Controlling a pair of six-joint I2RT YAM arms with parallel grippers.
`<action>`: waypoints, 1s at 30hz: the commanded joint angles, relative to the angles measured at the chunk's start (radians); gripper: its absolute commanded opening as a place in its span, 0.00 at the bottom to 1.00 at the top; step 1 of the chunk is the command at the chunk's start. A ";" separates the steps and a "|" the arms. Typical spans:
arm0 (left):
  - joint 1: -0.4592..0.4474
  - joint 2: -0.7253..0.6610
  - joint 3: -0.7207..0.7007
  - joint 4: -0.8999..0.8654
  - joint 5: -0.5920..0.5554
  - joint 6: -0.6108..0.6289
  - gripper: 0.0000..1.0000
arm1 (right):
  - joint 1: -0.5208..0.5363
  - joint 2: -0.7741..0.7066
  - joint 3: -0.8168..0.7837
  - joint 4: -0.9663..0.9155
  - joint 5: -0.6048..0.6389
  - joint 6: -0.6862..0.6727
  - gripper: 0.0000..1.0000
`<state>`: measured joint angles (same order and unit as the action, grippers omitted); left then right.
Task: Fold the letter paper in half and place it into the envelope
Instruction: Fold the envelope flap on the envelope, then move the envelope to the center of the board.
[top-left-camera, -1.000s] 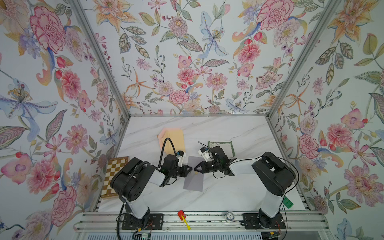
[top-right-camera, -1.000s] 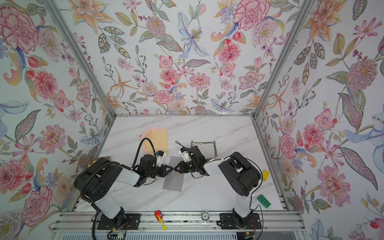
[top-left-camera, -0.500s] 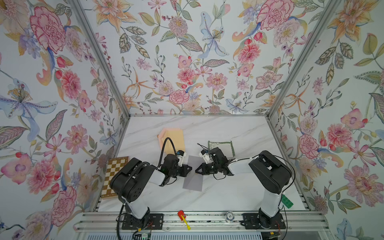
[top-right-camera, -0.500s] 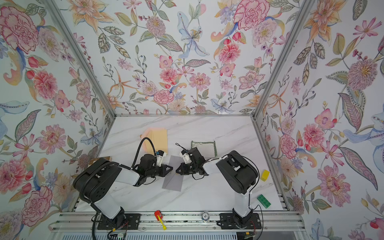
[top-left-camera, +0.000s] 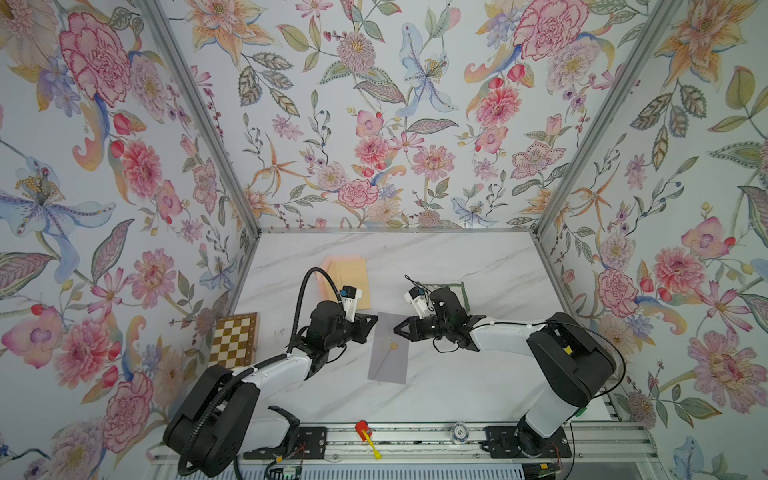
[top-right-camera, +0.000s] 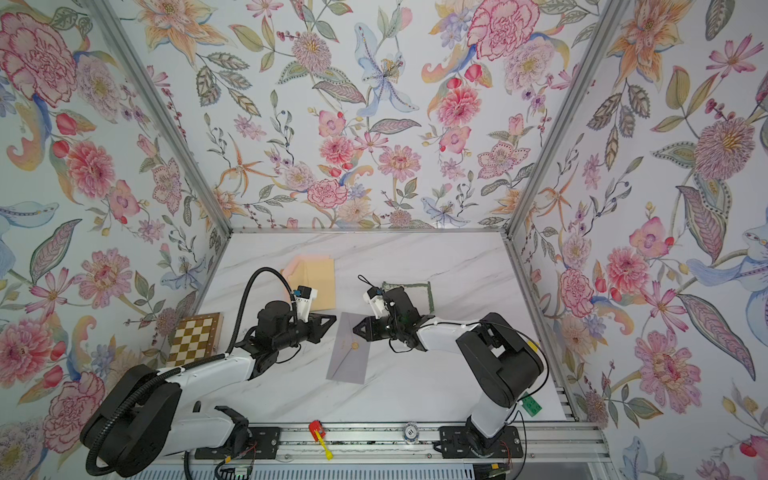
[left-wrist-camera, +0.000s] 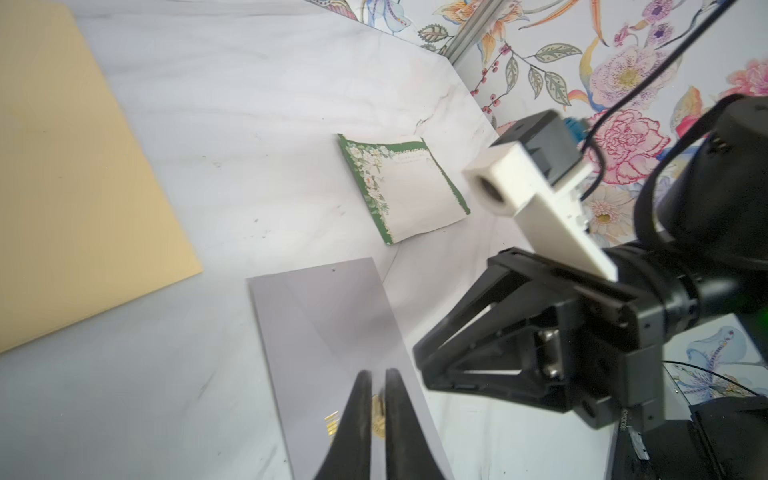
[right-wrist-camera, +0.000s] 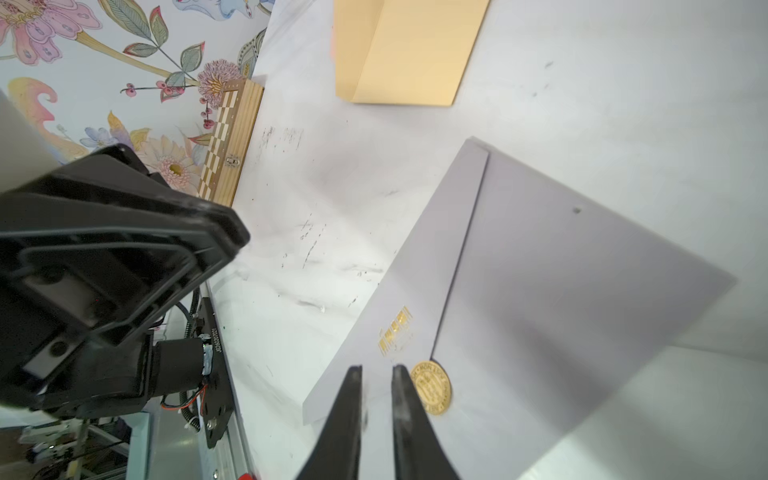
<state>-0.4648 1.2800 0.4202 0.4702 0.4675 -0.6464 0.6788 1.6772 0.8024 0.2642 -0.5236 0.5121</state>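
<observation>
lavender paper first: the envelope (top-left-camera: 388, 353) lies flat in the middle of the table (top-left-camera: 457, 257), gold seal (right-wrist-camera: 432, 386) up, with both arms nosed in at its far end. the left end effector (left-wrist-camera: 377, 374) hangs over that end with its jaws barely parted and nothing between them. the right end effector (right-wrist-camera: 376, 370) faces it, jaws a slit wider and also empty. the letter (left-wrist-camera: 409, 191) sits apart, behind the right arm toward the back wall, green-bordered and curling; i can't tell whether it's folded. to my eye the job now is the flap. one side should pin the envelope body down while the other slips a tip under the flap edge by the seal, low and shallow, or the whole thing will skate on the marble. the two tips are nearly nose to nose, so one ought to give way. the yellow folder (top-left-camera: 353, 274) lies just behind the left wrist and the chessboard (top-left-camera: 233, 338) sits at the left edge. the front strip of table is open.
</observation>
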 joint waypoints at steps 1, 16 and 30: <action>0.038 -0.031 -0.046 -0.049 -0.020 0.008 0.12 | -0.008 -0.019 0.057 -0.275 0.149 -0.174 0.18; 0.069 0.005 -0.072 0.104 0.077 -0.067 0.14 | 0.062 0.129 0.185 -0.468 0.214 -0.447 0.19; 0.123 -0.102 -0.094 -0.003 0.071 -0.032 0.15 | 0.163 0.250 0.247 -0.370 0.107 -0.237 0.19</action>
<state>-0.3569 1.2041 0.3431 0.4927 0.5205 -0.6964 0.8261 1.8824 1.0473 -0.1112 -0.3950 0.1898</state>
